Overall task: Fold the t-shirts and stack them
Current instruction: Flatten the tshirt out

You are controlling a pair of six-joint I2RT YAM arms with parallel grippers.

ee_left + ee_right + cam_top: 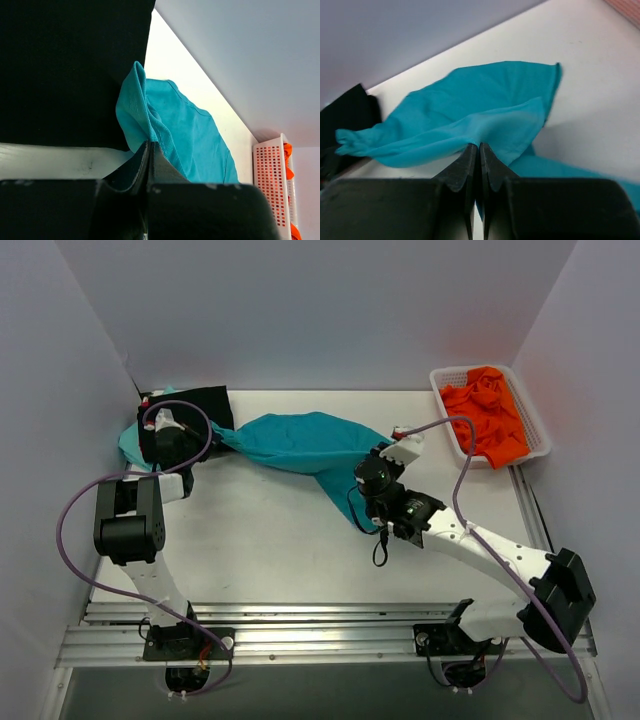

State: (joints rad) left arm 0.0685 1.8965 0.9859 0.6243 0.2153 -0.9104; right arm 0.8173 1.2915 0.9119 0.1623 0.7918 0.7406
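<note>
A teal t-shirt (300, 443) hangs stretched between my two grippers over the back of the table. My left gripper (207, 432) is shut on its left end, seen in the left wrist view (149, 144) with teal cloth (190, 135) pinched. My right gripper (362, 472) is shut on its right part; in the right wrist view (479, 146) the teal cloth (485, 107) fans out from the tips. A black t-shirt (195, 405) lies folded at the back left, with more teal cloth (130, 445) under it. Bright orange t-shirts (487, 412) fill the basket.
A white mesh basket (538, 430) stands at the back right by the right wall. Grey walls close in the left, back and right. Purple cables loop from both arms. An aluminium rail (320, 625) runs along the near edge.
</note>
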